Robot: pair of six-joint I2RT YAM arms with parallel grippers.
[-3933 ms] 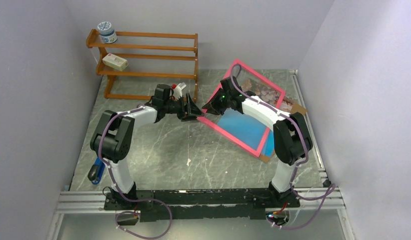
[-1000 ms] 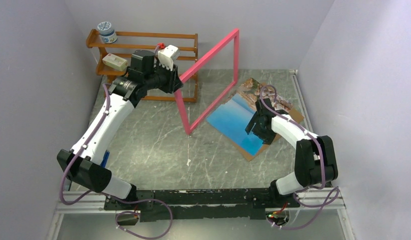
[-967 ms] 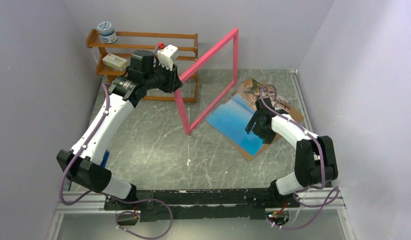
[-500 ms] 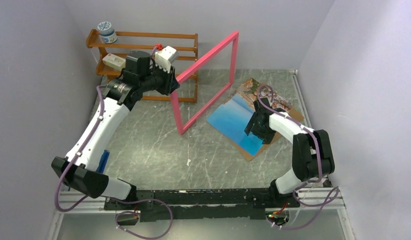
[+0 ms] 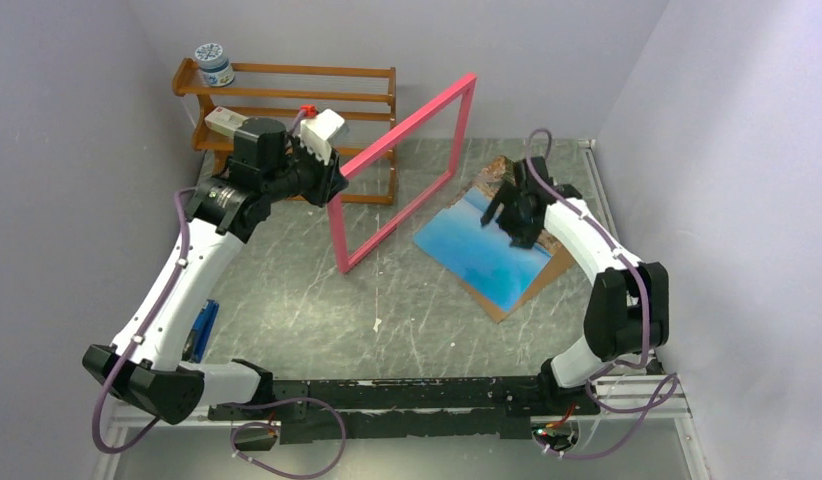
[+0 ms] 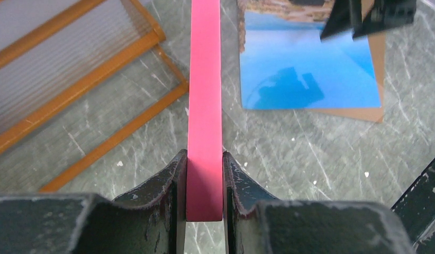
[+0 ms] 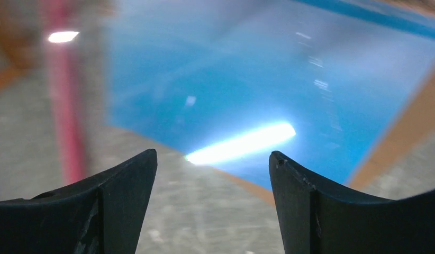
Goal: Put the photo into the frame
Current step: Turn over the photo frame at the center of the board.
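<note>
The left arm is stretched from its base up and to the far left, and the left gripper (image 6: 205, 174) is clamped on one pink edge of the frame (image 6: 205, 95), a finger pressed to each side. The frame is held upright and tilted in the air above the grey table (image 5: 287, 300), just in front of the wooden rack (image 5: 287, 97). The right arm is arched forward over the photo (image 5: 487, 255), which lies flat, picture side up, on a brown backing sheet (image 6: 378, 69) at the right of the table. The right gripper (image 7: 213, 156) is held over the blue print with its jaws spread wide and nothing between them; its wrist view is blurred. Compared with a second ago, the frame has been carried further left and lower, the left elbow has been drawn back, and the right gripper has been shifted from the photo's near right edge towards its far, rocky end.
</note>
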